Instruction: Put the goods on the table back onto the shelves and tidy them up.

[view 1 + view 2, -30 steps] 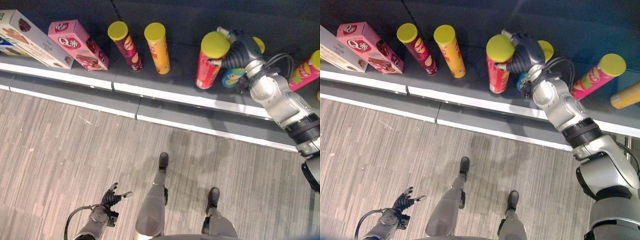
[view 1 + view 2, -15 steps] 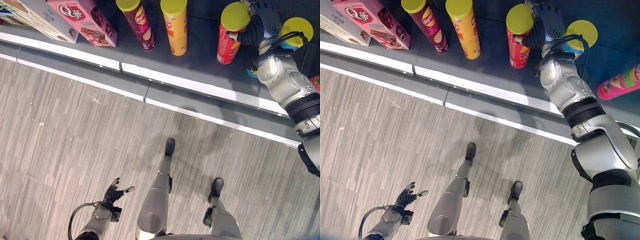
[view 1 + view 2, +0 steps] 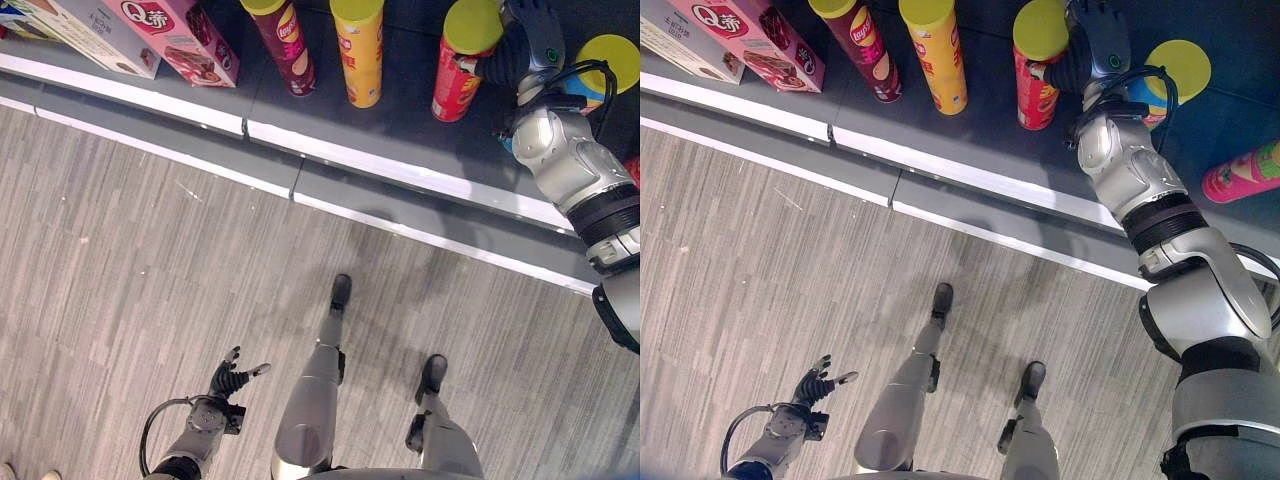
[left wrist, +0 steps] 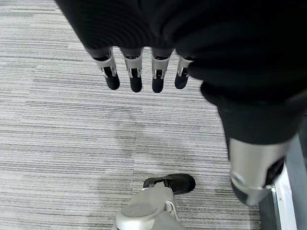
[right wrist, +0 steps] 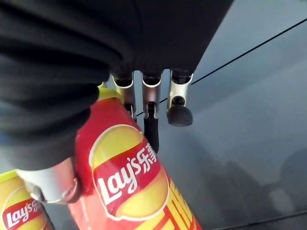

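Right beside the red can (image 3: pixel 455 78), yellow can (image 3: pixel 360 55), blue can (image 3: pixel 590 70).

On the shelf (image 3: pixel 380 150), a row runs along from its left end: two boxes (image 3: pixel 175 35) standing at the left, then two cans (image 3: pixel 285 45) standing side by side near the middle. Right of those stands another can (image 3: pixel 462 60), with my right robot hand (image 3: pixel 1095 40) against its right side. Just right of my hand stands one more can (image 3: pixel 598 62), and toward the right end a can (image 3: pixel 1245 172) stands upright. My left robot hand (image 3: pixel 232 377) hangs low over the floor (image 3: pixel 150 260), in front of the shelf.
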`<state>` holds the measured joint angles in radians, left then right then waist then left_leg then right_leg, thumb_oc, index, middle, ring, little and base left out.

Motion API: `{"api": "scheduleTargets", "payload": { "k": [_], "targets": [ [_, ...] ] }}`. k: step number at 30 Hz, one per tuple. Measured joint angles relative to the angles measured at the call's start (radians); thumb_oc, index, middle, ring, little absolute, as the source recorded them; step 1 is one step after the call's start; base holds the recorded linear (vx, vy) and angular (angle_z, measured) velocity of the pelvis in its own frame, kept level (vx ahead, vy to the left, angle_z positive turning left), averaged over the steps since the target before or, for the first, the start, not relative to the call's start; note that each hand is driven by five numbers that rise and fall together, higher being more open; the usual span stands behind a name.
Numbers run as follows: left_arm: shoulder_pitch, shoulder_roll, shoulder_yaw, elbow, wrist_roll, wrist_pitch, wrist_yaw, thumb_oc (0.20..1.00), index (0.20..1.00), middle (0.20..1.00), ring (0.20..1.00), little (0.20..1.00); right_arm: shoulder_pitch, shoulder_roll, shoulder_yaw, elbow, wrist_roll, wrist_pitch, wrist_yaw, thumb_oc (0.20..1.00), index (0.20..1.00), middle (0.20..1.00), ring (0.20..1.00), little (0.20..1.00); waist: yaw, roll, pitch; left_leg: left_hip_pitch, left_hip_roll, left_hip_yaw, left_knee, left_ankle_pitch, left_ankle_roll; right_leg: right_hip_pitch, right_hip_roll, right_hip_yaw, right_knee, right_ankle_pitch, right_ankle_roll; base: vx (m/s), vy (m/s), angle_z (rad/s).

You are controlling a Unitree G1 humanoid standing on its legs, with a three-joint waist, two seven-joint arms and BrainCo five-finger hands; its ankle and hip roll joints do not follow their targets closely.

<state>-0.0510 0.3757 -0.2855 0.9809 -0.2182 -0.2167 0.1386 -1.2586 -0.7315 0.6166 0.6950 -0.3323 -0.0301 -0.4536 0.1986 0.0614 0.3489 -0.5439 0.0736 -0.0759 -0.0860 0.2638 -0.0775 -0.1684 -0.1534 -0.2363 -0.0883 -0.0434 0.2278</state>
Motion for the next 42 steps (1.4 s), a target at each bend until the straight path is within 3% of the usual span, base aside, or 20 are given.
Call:
{"api": "scheduleTargets", "payload": {
  "k": [15, 42],
  "targets": [
    [-0.004, 0.000, 0.000, -0.027, 0.002, 0.017, 0.005, 1.000, 1.000, 1.000, 1.000, 1.000, 0.114, 0.069, -0.045, -0.124, 0.070, -0.016, 0.020, 0.200, 0.200, 0.200, 0.200, 0.200, -0.018, -0.009, 0.005, 0.006, 0.000, 0.002, 0.000, 0.003, 0.003, 0.006, 0.000, 0.002, 0.000, 0.000, 0.000, 0.00, 0.000, 0.00],
    [-0.004, 0.000, 0.000, -0.028, 0.001, 0.017, 0.014, 1.000, 1.000, 1.000, 1.000, 1.000, 0.073, 0.065, -0.036, -0.050, 0.056, -0.018, 0.020, 0.200, 0.200, 0.200, 0.200, 0.200, -0.018, -0.013, 0.003, 0.006, 0.001, 0.002, 0.000, 0.006, 0.004, 0.006, 0.000, 0.003, 0.000, 0.000, 0.000, 0.00, 0.000, 0.00]
  ]
}}
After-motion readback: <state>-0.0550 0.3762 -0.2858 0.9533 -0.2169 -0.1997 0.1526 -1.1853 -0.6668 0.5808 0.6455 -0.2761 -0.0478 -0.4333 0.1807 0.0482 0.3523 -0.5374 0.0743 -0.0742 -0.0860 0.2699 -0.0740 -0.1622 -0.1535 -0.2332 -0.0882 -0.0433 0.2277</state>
